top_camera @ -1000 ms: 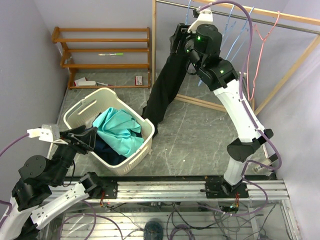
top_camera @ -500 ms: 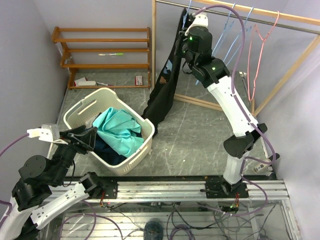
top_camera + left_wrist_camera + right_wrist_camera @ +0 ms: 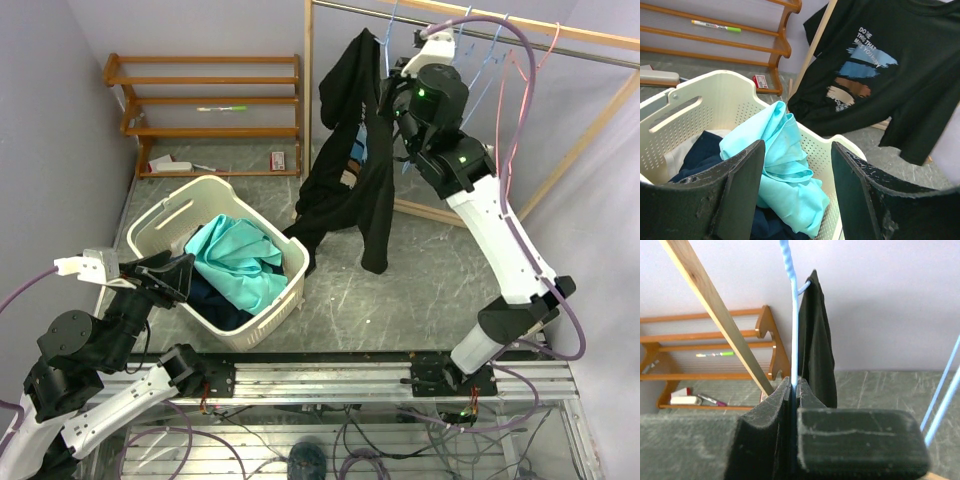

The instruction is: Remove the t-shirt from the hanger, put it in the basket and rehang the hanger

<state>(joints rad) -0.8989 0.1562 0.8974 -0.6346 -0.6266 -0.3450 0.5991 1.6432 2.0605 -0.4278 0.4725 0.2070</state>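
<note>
The black t-shirt (image 3: 352,150) hangs on a pale blue hanger (image 3: 794,300) from the rail (image 3: 520,38) at the far side. One shoulder is bunched high against the hanger's neck, and the rest of the cloth trails down towards the floor (image 3: 400,290). The left wrist view shows its printed front spread wide.

The right gripper (image 3: 792,386) is raised to the rail, its jaws pressed fully together on the hanger's blue wire just below the hook, with the shirt's dark fabric lying right beside the far finger. Holding the wire there probably steadies the hanger, so the cloth can be drawn off without the whole thing swinging or jumping the rail.

Below and to the left, a white laundry basket (image 3: 165,215) sits on the floor, its far corner near the shirt's hem, with a turquoise garment (image 3: 238,262) heaped inside. The left gripper (image 3: 797,148) hovers low over the basket's near side, jaws parted fairly wide and holding nothing. It seems placed to take the shirt once it comes free.
</note>
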